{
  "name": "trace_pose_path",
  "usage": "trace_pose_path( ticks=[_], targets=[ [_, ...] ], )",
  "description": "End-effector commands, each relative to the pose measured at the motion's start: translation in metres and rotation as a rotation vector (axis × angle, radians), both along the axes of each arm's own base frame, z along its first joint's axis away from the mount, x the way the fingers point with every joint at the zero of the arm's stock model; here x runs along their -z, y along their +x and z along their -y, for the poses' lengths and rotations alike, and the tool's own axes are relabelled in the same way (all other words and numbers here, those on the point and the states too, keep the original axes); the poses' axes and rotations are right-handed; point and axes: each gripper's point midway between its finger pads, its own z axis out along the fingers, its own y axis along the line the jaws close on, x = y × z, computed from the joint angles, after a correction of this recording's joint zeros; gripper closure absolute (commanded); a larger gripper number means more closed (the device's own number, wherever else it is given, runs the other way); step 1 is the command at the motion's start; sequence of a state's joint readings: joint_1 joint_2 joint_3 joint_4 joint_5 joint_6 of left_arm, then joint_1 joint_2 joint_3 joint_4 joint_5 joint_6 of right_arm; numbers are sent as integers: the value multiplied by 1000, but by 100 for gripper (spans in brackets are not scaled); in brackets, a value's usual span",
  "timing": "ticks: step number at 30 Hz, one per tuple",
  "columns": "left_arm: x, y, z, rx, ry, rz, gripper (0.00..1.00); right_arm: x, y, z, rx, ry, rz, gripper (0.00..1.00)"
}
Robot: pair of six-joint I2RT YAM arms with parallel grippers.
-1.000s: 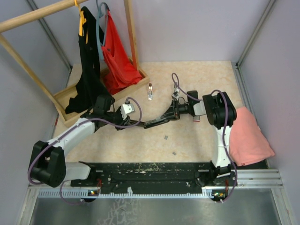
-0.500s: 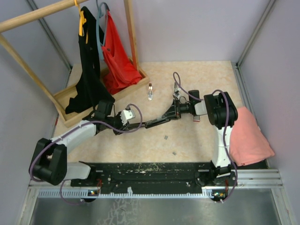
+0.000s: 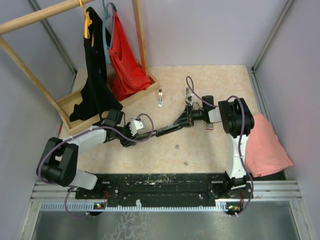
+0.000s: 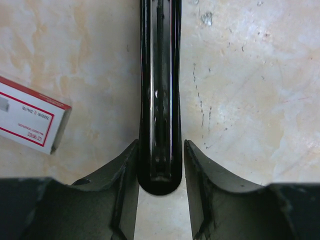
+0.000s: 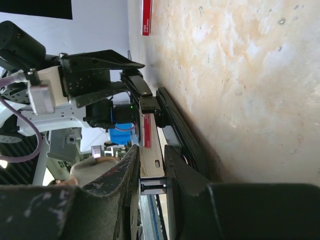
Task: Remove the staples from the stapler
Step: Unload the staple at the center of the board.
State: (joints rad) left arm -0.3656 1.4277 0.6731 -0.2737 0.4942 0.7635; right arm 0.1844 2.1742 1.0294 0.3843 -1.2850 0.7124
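The slim black stapler [image 3: 167, 129] lies spread open on the table between my two arms. In the left wrist view its rounded black end [image 4: 160, 125] sits between my left gripper's [image 4: 160, 146] fingers, with a thin gap on each side. My left gripper [image 3: 148, 133] is open. My right gripper [image 5: 151, 150] is shut on the stapler's pale metal arm [image 5: 150, 135], which is lifted off the black arm lying on the table. I cannot make out staples inside the stapler. Two tiny silvery-grey pieces [image 3: 177, 146] [image 3: 186, 163] lie loose in front of it.
A red-and-white box [image 4: 30, 120] lies just left of the stapler's end. A small bottle [image 3: 160, 97] stands behind the stapler. A wooden rack with black [image 3: 95, 70] and red [image 3: 125, 60] garments fills the back left. A pink cloth [image 3: 267, 145] lies at the right edge.
My left arm has sunk lower and moved slightly towards the front, and its jaws have loosened slightly off the stapler's end. The right arm and the stapler have hardly moved.
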Motion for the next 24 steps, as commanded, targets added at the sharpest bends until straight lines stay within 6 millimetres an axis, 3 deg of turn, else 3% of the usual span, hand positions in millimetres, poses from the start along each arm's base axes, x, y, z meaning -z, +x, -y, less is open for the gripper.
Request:
trace_pose_path(
  ticks=[1,9,19,24],
  targets=[
    [14,-16,-11,5,50,-77,53,-33,28,11,62,12,162,100],
    [11,-14,-7,12,35,-87,31,-40,27,11,60,29,178,100],
    [-43,-3,12,12,-79,-36,2,-60,25,9,52,85,207,100],
    [-70,6,23,4,-138,-13,0,-81,21,9,40,136,241,100]
  ],
)
